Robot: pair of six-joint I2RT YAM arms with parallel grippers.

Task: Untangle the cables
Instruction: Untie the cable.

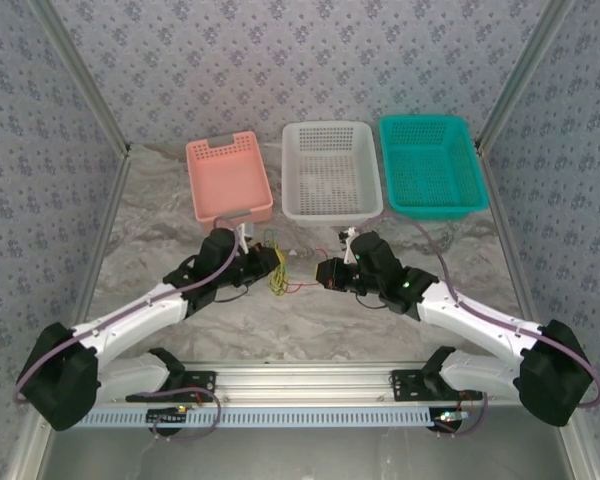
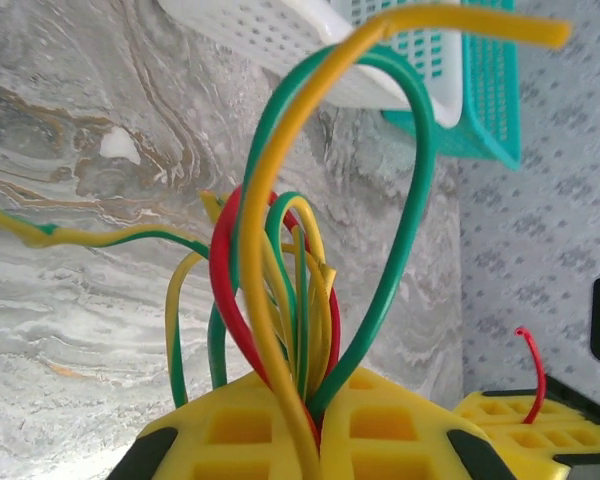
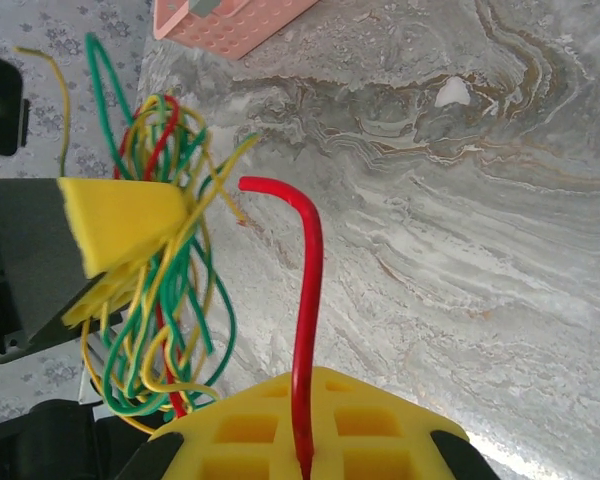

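Left wrist: cables (image 2: 248,262) within left gripper (image 2: 318,425).

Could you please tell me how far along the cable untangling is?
Barely begun. Done: nothing separated that I can see. In hand: the left gripper clamps the yellow, green and red tangle, the right gripper pinches one red cable. Left: drawing that out, then every other strand.

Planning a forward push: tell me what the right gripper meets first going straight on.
Likely the bare table top: the right gripper, shut on the red cable, aims over open marble. The left gripper with the cable tangle sits beside that line; depth is unclear.
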